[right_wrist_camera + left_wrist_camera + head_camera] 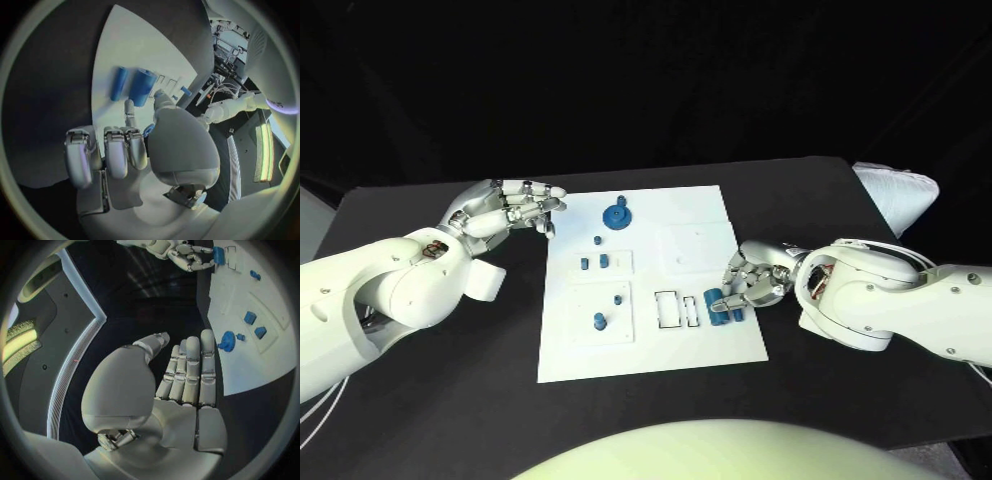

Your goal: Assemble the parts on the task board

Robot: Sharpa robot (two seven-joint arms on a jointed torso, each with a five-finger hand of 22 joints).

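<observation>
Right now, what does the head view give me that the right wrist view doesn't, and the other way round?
Head view alone: the whole task board, the round blue part near its far edge, the small blue parts left of centre, and the left hand off the board's far left corner with nothing in it.

Right wrist view alone: a close look at the right hand, its fingers curled beside the blue cylinders, with a bit of blue between thumb and fingers; whether it is gripped I cannot tell.

Both: the right hand, the cylinders, the board's right edge.

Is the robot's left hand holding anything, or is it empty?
Empty. The left hand hovers beside the white board, fingers partly open with nothing between them.
</observation>
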